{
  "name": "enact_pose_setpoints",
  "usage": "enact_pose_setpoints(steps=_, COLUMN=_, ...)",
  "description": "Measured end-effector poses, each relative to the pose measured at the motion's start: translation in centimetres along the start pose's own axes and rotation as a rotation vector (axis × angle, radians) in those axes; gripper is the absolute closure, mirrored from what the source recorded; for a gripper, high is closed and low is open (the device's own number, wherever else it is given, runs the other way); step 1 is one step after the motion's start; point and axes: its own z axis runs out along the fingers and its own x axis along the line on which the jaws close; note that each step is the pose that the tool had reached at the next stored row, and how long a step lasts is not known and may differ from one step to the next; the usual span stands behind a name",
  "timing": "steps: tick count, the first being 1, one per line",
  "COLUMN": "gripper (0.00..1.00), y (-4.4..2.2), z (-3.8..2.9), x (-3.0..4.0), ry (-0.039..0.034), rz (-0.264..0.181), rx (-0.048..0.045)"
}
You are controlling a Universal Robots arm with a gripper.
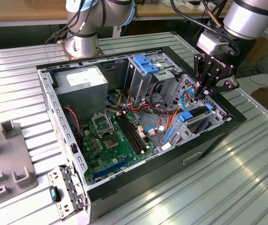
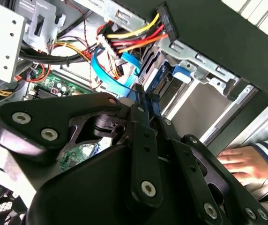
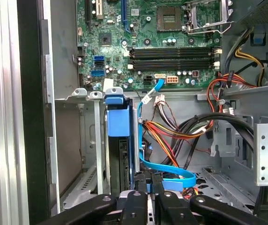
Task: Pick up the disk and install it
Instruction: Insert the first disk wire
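Note:
The disk [image 1: 197, 117], a grey drive in a bright blue carrier, sits on edge in the drive bay at the corner of the open computer case [image 1: 227, 123], on the exterior view's right. In the first wrist view the disk [image 3: 117, 123] stands in its slot beside the bay wall, with the blue tab toward the motherboard. My gripper [image 1: 200, 93] hangs just above the bay next to the disk, fingers drawn together and apart from the carrier. A flat blue data cable [image 3: 169, 176] is held between my gripper's fingers. In the second wrist view my gripper [image 2: 143, 97] points toward the bay and the disk [image 2: 181, 75].
The motherboard [image 1: 115, 140], power supply [image 1: 80, 82] and an upper drive cage [image 1: 148, 65] fill the case, with bundles of coloured wires [image 3: 171, 133] beside the bay. A person's hand [image 2: 239, 161] rests on the table outside the case wall. A grey fixture [image 1: 7, 159] stands at the exterior view's left.

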Motion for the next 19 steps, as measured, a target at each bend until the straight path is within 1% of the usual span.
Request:
enact_pose_setpoints(steps=1, gripper=0.84, y=0.39, z=-0.01, x=0.12, ry=0.0001, rz=0.000, rx=0.0052)
enact_pose_setpoints(steps=2, gripper=0.84, y=0.64, z=0.00, x=0.27, ry=-0.0002, rz=0.000, rx=0.0096)
enact_pose_setpoints(steps=5, gripper=0.84, y=0.95, z=0.02, x=0.96, ry=-0.0006, rz=0.000, rx=0.0213)
enact_pose_setpoints(steps=6, gripper=0.84, y=1.12, z=0.03, x=1.28, ry=-0.0008, rz=0.000, rx=0.0311)
enact_pose_setpoints(steps=7, gripper=0.84, y=1.37, z=0.03, x=1.46, ry=-0.0011, rz=0.000, rx=0.0466)
enact_pose_setpoints(steps=9, gripper=0.84, y=1.64, z=0.04, x=1.57, ry=-0.0018, rz=-0.003, rx=0.0653)
enact_pose_setpoints(steps=10, gripper=0.84, y=2.15, z=0.12, x=1.65, ry=-0.0025, rz=-0.005, rx=0.0751)
enact_pose_setpoints(steps=11, gripper=0.84, y=2.35, z=0.17, x=1.68, ry=-0.0020, rz=-0.005, rx=0.0755)
enact_pose_setpoints(steps=16, gripper=0.84, y=2.36, z=0.52, x=2.15, ry=-0.0025, rz=-0.012, rx=0.0760)
enact_pose_setpoints(steps=19, gripper=0.84, y=2.36, z=0.70, x=2.15, ry=-0.0027, rz=-0.019, rx=0.0763)
